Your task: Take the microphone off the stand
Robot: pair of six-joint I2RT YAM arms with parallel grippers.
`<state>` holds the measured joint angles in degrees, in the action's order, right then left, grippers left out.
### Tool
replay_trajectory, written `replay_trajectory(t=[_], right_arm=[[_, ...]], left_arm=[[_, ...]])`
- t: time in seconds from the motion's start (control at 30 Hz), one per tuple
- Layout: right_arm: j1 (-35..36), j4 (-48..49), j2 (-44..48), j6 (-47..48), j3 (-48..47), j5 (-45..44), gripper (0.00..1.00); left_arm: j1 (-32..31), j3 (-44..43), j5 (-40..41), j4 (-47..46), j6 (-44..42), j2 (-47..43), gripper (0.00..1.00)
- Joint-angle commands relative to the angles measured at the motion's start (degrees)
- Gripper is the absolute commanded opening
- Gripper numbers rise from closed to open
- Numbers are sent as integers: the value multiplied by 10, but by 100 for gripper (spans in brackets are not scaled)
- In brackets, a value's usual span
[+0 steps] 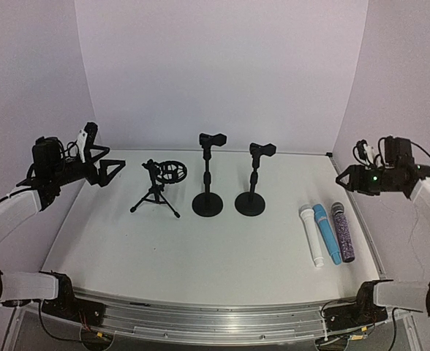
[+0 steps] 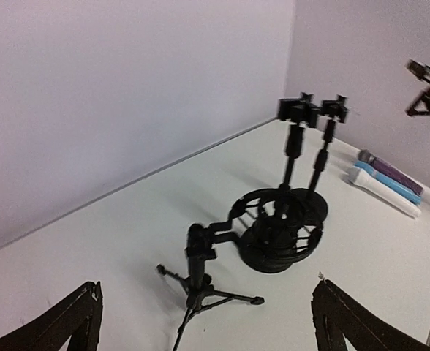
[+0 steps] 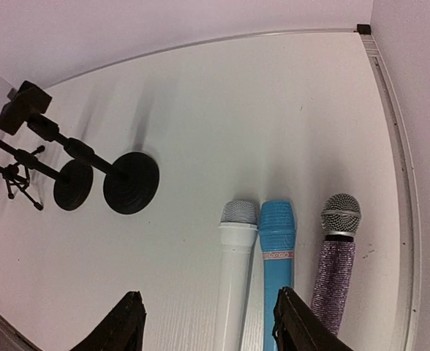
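Note:
Three microphones lie side by side on the table at the right: white (image 1: 311, 235), blue (image 1: 327, 232) and glittery purple (image 1: 342, 231). Two black round-base stands (image 1: 208, 177) (image 1: 251, 184) and a black tripod with a shock mount (image 1: 159, 191) stand mid-table, all with empty clips. My left gripper (image 1: 104, 170) is open and empty, raised left of the tripod (image 2: 200, 281). My right gripper (image 1: 342, 178) is open and empty, raised above the microphones; in its wrist view (image 3: 208, 329) the white (image 3: 233, 278), blue (image 3: 277, 270) and purple (image 3: 336, 263) microphones lie below it.
The white table (image 1: 200, 256) ends at a metal rail in front and a raised edge on the right (image 3: 398, 168). Pale walls close the back and sides. The round stand bases (image 3: 131, 183) (image 3: 72, 185) sit left of the microphones.

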<state>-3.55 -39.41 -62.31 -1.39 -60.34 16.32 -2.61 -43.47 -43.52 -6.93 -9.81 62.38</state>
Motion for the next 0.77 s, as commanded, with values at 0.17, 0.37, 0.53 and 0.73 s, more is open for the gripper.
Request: replay_trajectory(t=[0.17,0.37,0.53,0.73], right_arm=[[2,277,219,-74,302,-33,57],[2,316,271,-65,386,-76,58],[2,336,265,-62,401,-88,58],[2,346,270,-69,412,-93,58]], left_arm=[[2,106,351,124,209,-97,100],[3,149,414,158,170,-172,100],[6,160,392,154,143,-176,100],[12,166,350,150,118,-204,100]])
